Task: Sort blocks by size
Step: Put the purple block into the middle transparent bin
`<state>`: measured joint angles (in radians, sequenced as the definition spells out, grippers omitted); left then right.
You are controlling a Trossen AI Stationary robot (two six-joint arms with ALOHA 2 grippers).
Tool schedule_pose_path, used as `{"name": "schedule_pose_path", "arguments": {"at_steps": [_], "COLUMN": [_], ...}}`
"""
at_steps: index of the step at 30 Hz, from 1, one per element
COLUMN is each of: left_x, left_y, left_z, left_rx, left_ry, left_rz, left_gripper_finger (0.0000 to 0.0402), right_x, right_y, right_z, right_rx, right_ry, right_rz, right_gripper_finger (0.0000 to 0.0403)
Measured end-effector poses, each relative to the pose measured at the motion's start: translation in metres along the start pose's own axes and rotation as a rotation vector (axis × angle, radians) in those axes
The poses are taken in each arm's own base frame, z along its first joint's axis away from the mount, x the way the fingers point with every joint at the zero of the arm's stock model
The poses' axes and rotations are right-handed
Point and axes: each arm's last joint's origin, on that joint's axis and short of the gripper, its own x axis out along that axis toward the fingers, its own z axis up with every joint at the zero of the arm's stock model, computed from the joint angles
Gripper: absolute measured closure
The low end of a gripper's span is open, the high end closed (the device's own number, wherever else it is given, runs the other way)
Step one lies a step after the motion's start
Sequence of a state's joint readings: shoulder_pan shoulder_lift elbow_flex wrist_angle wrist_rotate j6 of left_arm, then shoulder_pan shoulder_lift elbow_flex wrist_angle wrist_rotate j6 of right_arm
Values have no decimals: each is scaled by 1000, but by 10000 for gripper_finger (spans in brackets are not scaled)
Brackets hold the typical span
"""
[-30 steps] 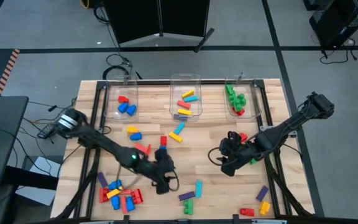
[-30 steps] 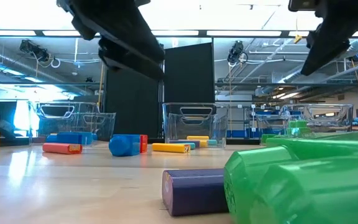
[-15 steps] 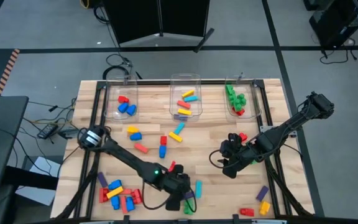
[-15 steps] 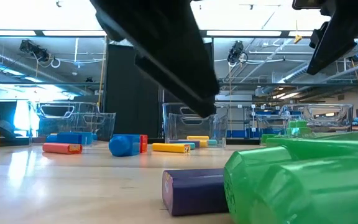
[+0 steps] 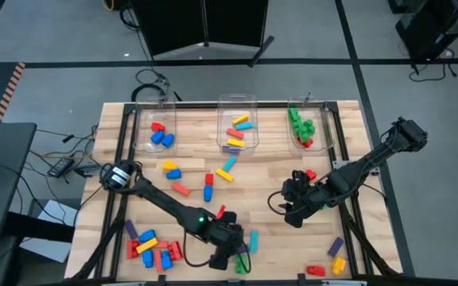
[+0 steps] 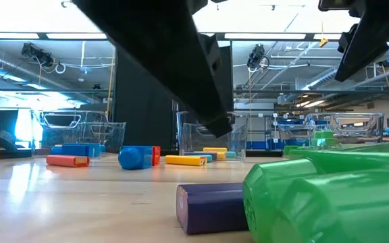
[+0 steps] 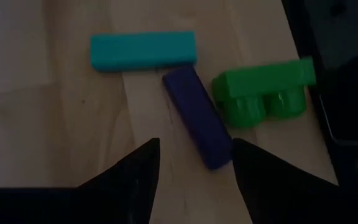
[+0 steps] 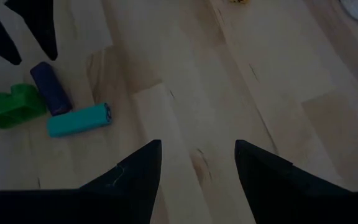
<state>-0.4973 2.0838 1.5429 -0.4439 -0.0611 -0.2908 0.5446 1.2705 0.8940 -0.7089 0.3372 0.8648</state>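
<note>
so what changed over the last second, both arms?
The left gripper swung from mid-table toward the near edge and now hovers open over the purple block, with the cyan block and green block beside it. Nothing was gripped or released. The right gripper stayed open and empty in place, and the three bins and loose blocks did not move.

your right gripper hangs above bare wooden worktop, jaws apart with nothing between them. farther off you see three blocks close together: a cyan block, a purple block just beside it, and a green block touching the purple one. the other arm's dark fingers point toward them.
</note>
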Motion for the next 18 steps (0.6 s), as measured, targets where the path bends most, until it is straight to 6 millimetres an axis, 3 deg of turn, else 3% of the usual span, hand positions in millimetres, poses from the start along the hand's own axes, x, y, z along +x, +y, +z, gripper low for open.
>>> {"name": "schedule_pose_path", "arguments": {"at_steps": [10, 18], "left_x": [0, -1], "left_y": [-1, -3], "left_z": [-6, -1], "left_rx": [77, -89], "left_ry": [67, 0], "left_rz": [-33, 1], "left_gripper_finger": [195, 195], "right_x": [-3, -9], "right_y": [8, 17], "right_z": [-9, -21], "right_rx": [129, 90], "right_ry": [46, 63], "right_rz": [48, 83], "right_gripper_finger": [188, 188]}}
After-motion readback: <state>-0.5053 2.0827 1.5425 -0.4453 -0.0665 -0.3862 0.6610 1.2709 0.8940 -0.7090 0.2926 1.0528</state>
